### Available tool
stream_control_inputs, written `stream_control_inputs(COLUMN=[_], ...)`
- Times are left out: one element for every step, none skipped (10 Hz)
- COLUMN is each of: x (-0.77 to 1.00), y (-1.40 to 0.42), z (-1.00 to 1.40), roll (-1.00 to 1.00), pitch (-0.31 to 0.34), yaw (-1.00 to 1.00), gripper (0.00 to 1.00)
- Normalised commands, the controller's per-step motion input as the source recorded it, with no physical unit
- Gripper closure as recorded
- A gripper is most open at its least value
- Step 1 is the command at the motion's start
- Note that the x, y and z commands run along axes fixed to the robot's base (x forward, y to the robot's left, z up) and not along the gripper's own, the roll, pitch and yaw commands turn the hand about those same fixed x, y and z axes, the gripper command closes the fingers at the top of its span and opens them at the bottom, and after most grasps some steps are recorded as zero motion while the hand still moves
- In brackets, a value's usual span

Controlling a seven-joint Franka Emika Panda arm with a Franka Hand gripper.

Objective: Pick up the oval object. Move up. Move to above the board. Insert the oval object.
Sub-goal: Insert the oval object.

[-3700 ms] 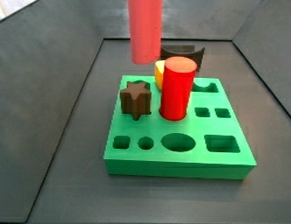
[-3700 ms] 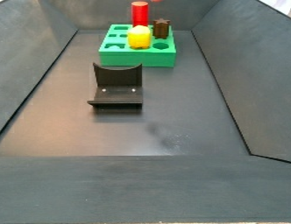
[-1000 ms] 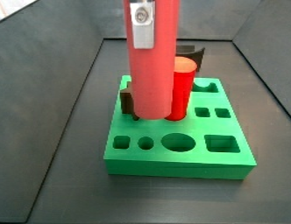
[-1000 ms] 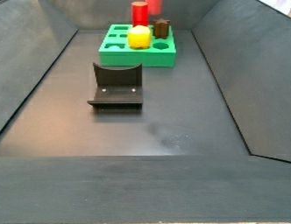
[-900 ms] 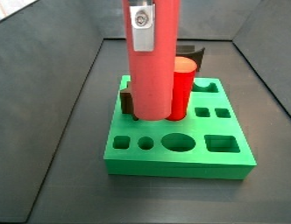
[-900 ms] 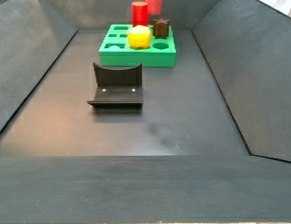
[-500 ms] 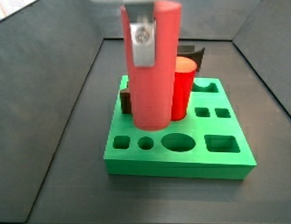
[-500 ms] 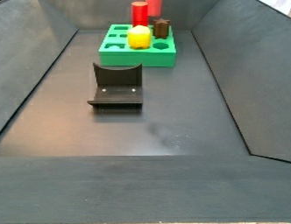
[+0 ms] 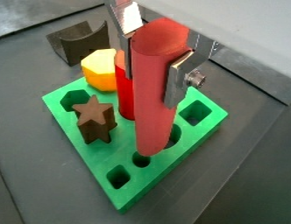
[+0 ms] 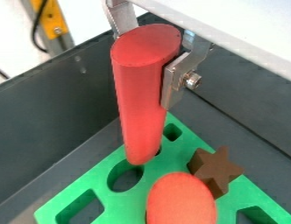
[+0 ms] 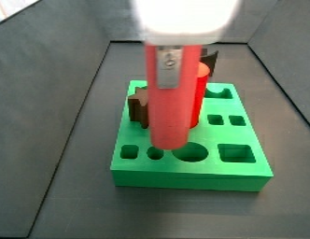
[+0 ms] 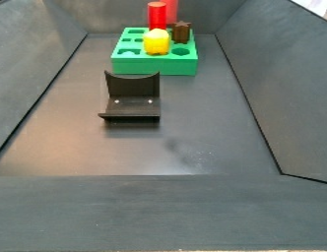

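Insert step is in hand. The hand (image 9: 152,48) sits above the board (image 9: 212,129) and pinches the oval object (image 9: 154,87) near its top, silver fingers (image 9: 180,77) flat on either side; the post hangs upright. In both wrist views its lower end is still above the board's top, not yet in a hole. In a side view the post (image 11: 170,98) hangs in front of the red cylinder (image 11: 199,84), its foot by the big round hole (image 11: 191,151). The star piece (image 9: 94,119) and yellow block (image 9: 99,66) stand in the board close by, clear of the post. Judged next: a straight push down, post kept vertical and its oval lined up with the slot, then spread the fingers only once it seats. Risk is a cocked post jamming on the hole's rim or brushing the cylinder.
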Motion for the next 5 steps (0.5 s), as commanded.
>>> stream_control_inputs(x=[0.8,0.8,0.83,0.8,0.82], y=[-0.09,-0.11,-0.12,-0.17,-0.17], z=[-0.1,-0.16,-0.17,-0.21,-0.21], roll=[0.0,0.0,0.0,0.02,0.03], pitch=[0.0,0.0,0.0,0.0,0.0], yaw=[0.32,0.31,0.31,0.25,0.23], gripper=[1.0,1.0,1.0,1.0,1.0])
